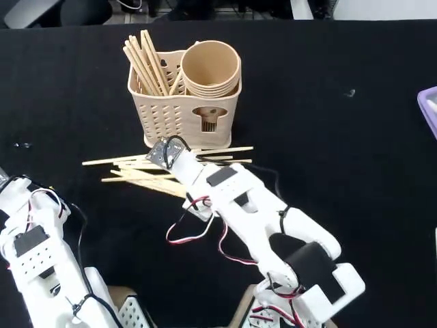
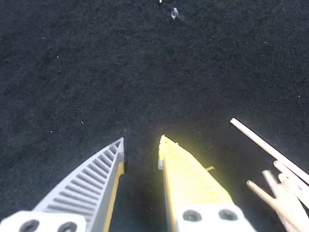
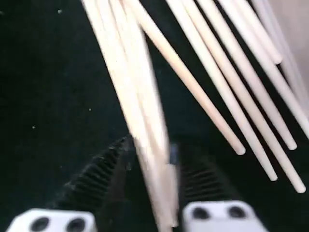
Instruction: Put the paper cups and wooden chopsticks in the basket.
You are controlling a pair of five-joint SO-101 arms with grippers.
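The table [image 1: 355, 171] carries the basket [image 1: 171, 113], already holding the stacked cups [image 1: 210, 65] and a sheaf of chopsticks, with the loose chopsticks [image 1: 136, 164] fanned just in front of it. My right gripper [image 3: 150, 145] sits down in that pile, jaws drawn in on what looks like a pair of them near one end, so I should lift slowly, tip them upright and clear the rim before releasing, lest they pivot or snag. My left gripper [image 2: 141, 141] hangs slightly parted and holds nothing, beside the pile's ends.
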